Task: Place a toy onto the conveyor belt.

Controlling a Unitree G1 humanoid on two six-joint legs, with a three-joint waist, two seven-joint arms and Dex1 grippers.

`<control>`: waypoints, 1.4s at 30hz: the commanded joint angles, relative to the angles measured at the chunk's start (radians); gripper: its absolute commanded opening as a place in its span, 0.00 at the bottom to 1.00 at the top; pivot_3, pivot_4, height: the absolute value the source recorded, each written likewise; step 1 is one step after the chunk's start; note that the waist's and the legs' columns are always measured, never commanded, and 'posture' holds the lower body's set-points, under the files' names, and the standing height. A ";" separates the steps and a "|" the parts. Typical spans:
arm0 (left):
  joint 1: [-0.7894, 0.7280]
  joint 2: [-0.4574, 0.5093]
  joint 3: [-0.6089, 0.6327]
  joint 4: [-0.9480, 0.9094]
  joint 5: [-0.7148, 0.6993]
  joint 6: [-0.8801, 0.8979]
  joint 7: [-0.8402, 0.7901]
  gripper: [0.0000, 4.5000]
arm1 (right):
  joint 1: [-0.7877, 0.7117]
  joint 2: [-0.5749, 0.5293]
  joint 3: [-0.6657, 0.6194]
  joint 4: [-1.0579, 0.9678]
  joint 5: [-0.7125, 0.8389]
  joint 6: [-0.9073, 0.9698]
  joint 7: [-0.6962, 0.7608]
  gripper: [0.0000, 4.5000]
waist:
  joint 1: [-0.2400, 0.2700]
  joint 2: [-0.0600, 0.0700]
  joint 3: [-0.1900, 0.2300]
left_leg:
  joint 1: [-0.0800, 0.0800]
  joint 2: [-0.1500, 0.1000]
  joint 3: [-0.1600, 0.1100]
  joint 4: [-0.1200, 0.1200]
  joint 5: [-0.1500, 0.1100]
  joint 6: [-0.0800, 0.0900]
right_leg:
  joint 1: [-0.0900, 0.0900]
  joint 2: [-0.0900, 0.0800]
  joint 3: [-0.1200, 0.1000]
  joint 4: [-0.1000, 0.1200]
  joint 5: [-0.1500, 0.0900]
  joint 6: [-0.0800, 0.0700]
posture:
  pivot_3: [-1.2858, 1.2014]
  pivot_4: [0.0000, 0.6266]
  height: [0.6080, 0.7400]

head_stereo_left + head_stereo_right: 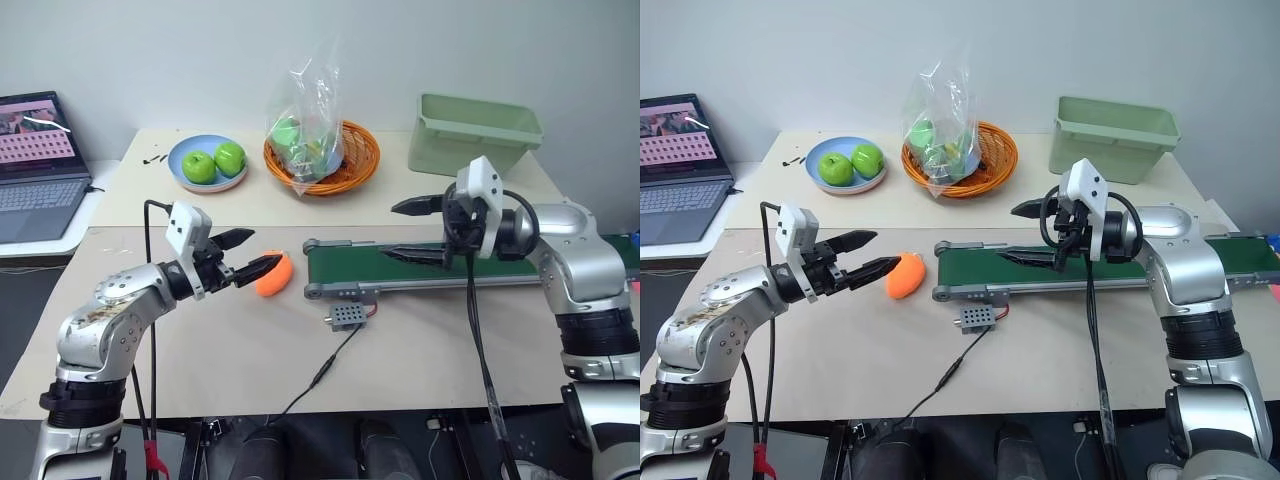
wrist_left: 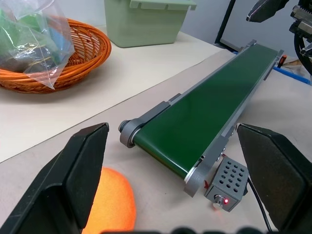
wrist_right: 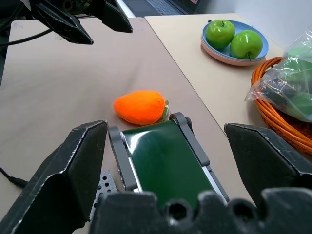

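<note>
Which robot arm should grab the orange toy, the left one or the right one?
Probably the left. The left gripper is open right beside the toy, which lies on the table just off the conveyor belt's end. The right gripper, also open, hovers over the belt, farther from the toy.

Far across the table you've got a blue plate (image 1: 185, 172) carrying two green apples (image 1: 213, 163) side by side. Just right of it sits an orange wicker basket (image 1: 355, 160) with a clear plastic bag (image 1: 312, 105) of green items standing in it. Further right, a pale green bin (image 1: 478, 135) rests near the far edge. Off to your left, an open laptop (image 1: 38, 165) shows a lit screen. Nearer you, mid-table, a small grey perforated box (image 1: 347, 317) trails a black cable (image 1: 318, 377) toward the near edge.
</note>
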State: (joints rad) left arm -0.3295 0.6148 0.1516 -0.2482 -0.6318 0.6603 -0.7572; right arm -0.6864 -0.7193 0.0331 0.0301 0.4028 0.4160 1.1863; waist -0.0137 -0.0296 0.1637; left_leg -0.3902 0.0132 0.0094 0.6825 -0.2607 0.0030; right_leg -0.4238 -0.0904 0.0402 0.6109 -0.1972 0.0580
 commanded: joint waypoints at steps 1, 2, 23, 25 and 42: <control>-0.019 -0.001 0.000 -0.033 -0.004 -0.014 -0.002 0.99 | -0.017 -0.004 -0.019 -0.015 0.000 -0.026 0.000 1.00 | 0.000 0.000 0.000 | 0.000 0.000 0.000 0.000 0.000 0.000 | 0.000 0.000 0.000 0.000 0.000 0.000 | 0.52 0.24 1.00; -0.027 -0.007 0.000 -0.031 -0.005 -0.019 0.000 0.99 | -0.017 -0.005 -0.019 -0.015 -0.001 -0.027 0.000 1.00 | 0.000 0.000 0.000 | 0.000 0.000 0.000 0.000 0.000 0.000 | 0.000 0.000 0.000 0.000 0.000 0.000 | 0.52 0.24 1.00; -0.006 0.007 0.068 -0.032 -0.032 0.009 0.015 0.99 | -0.035 0.008 -0.009 0.007 -0.012 -0.035 0.012 1.00 | -0.001 0.000 0.000 | 0.000 0.000 0.000 0.000 0.000 0.000 | 0.000 0.000 0.000 0.000 0.000 0.000 | 0.52 0.24 1.00; 0.017 0.014 0.120 -0.005 -0.047 0.010 0.020 0.99 | -0.036 0.010 -0.007 0.011 -0.013 -0.037 0.013 1.00 | -0.005 0.000 0.000 | 0.000 0.000 0.000 0.000 0.000 0.000 | 0.000 0.000 0.000 0.000 0.000 0.000 | 0.52 0.24 1.00; 0.167 -0.070 0.112 0.118 0.128 -0.173 0.120 0.99 | -0.011 0.026 -0.012 -0.003 -0.019 -0.027 0.007 1.00 | 0.012 0.000 0.001 | 0.001 0.000 0.000 -0.001 0.000 -0.001 | 0.000 -0.001 -0.001 0.000 0.000 -0.001 | 0.52 0.24 1.00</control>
State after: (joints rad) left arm -0.1288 0.5423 0.3028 -0.1009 -0.5748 0.5796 -0.6433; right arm -0.6924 -0.6834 0.0380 0.0536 0.3761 0.4001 1.1955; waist -0.0015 -0.0299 0.1642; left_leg -0.3895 0.0127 0.0093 0.6816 -0.2603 0.0022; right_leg -0.4234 -0.0910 0.0391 0.6107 -0.1970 0.0572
